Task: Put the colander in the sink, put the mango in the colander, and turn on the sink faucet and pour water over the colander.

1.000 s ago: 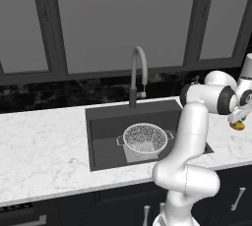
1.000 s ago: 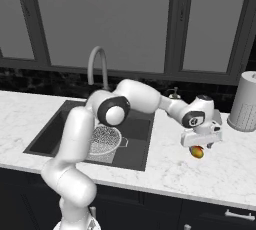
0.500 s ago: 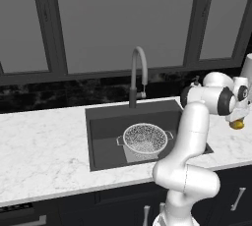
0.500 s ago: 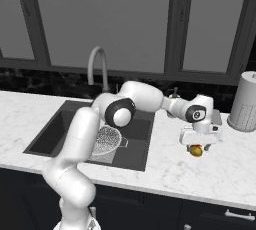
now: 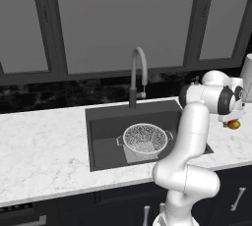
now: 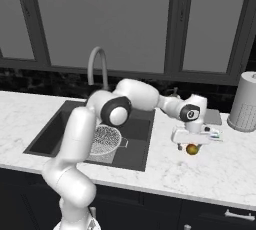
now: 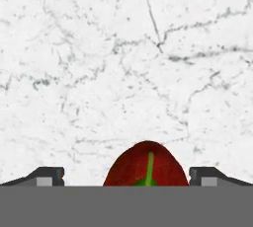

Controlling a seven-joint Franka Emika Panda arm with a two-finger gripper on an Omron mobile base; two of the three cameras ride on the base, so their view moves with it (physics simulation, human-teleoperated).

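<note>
You've got the gripper (image 6: 191,146) right of the sink (image 6: 47,135), fingers spread wide w/ mango (image 6: 192,149) between, not touching; colander (image 5: 145,138) sits in the sink.

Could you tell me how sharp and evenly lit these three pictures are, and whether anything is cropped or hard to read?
Left base view: even flat light, no glare; the colander mesh is crisp, and the mango sits small near the right edge. Right base view: no visible shadow under the pincer on the counter. Hand view: marble veins slightly soft, the mango's lower part cropped.
</note>
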